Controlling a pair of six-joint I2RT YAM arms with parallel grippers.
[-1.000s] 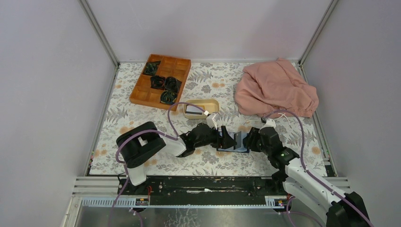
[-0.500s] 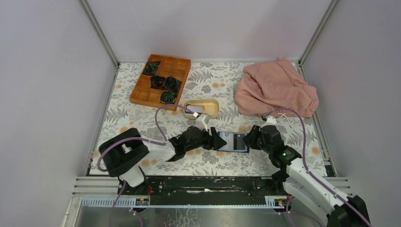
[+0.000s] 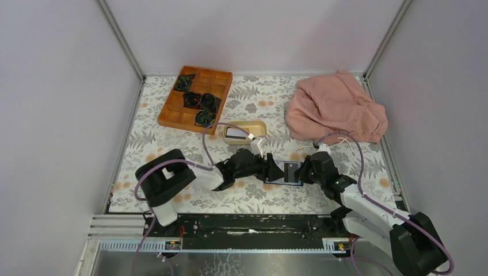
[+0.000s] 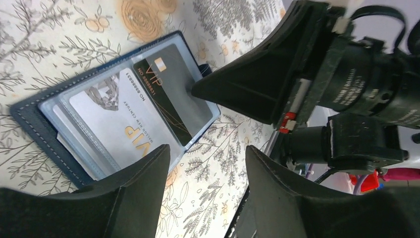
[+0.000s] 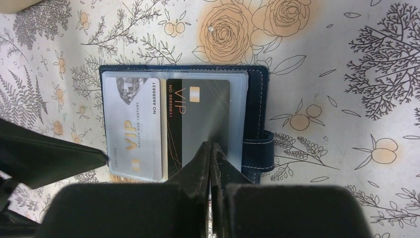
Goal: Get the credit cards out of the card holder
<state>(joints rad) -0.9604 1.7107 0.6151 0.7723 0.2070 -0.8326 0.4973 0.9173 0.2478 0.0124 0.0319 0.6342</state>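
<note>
**Item:** card holder [image 3: 278, 179], navy, lying open and flat on the floral table cover [image 3: 172, 138], between the two arms.
**Contents:** 2 cards side by side in clear pockets: grey-white card [image 5: 133, 124] and black card [image 5: 198, 109]. Both look fully seated.
**R gripper** [image 5: 210, 146]: jaws closed tight together, tips resting on the black card's near edge. We can't tell if any edge is pinched.
**L gripper** [image 4: 205, 151]: jaws apart, nothing between them, low beside the holder's grey-card end.
**Step (our judgement):** start of working the black card out; no card is out of these pockets yet.
**Next move needs:** R to slide the card toward its pocket opening w/o dragging the holder, and L to pin the holder down.
</note>
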